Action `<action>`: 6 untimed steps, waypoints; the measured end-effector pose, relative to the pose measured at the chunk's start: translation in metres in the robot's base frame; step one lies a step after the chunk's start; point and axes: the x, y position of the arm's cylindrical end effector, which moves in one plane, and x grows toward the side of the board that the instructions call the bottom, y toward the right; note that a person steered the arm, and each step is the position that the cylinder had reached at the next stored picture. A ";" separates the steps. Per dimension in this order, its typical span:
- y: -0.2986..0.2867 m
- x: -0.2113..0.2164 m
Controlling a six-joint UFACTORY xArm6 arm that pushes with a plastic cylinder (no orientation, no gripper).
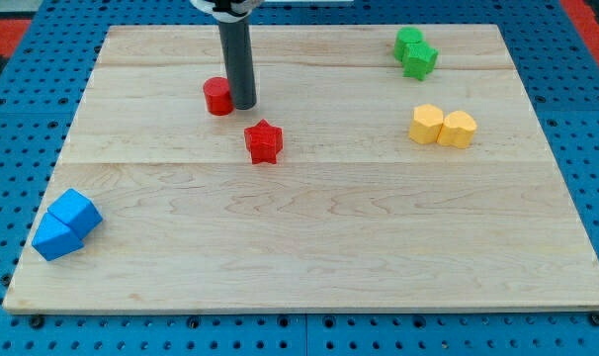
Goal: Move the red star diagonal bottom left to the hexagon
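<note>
Touching red cylinder (pixel 218 96): my tip (pixel 244 105)

My tip (pixel 244 105) touches the cylinder block (pixel 217 96) near the counter's (pixel 309 267) top edge; the star block (pixel 264 141) sits just below (toward centre). Other pairs occupy the top-right corner, right side and bottom-left corner.

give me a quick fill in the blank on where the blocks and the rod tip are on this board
1. My tip sits just to the view's ____ of the red cylinder.
2. The red star lies toward the view's ____ from my tip.
3. The two ____ blocks sit at the view's bottom left.
4. The yellow pair lies directly below the ____ pair.

Missing words: right; bottom; blue; green
</note>
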 end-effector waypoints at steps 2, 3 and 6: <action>0.026 0.024; -0.032 0.042; 0.117 0.095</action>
